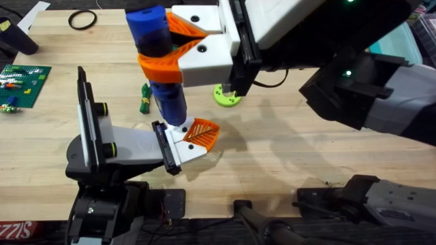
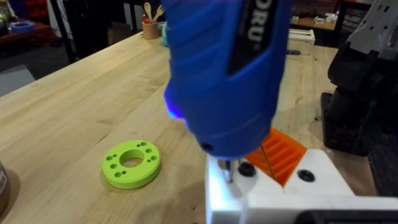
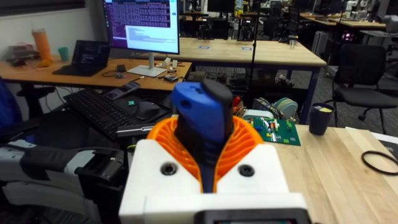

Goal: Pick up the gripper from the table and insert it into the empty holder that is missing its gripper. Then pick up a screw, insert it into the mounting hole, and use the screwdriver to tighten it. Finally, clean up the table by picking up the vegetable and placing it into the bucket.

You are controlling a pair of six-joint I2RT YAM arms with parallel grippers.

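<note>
Right pincer (image 1: 182,46) around one screwdriver (image 1: 158,58)

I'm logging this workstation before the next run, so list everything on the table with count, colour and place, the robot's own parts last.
electric screwdriver: one, blue, held upright by the right gripper, tip down on the white gripper piece.
gripper piece: one, white with an orange ribbed pad, at the end of the holder near the table's middle.
holder: one, black and grey, lower left of the table.
ring disc: one, lime green with holes, flat on the table beyond the screwdriver.
vegetable: one, green, left of the screwdriver.
building-brick plate: one, green, far left.
black ring: one, top left of the table.
right gripper: white with orange pads, shut on the screwdriver.
</note>
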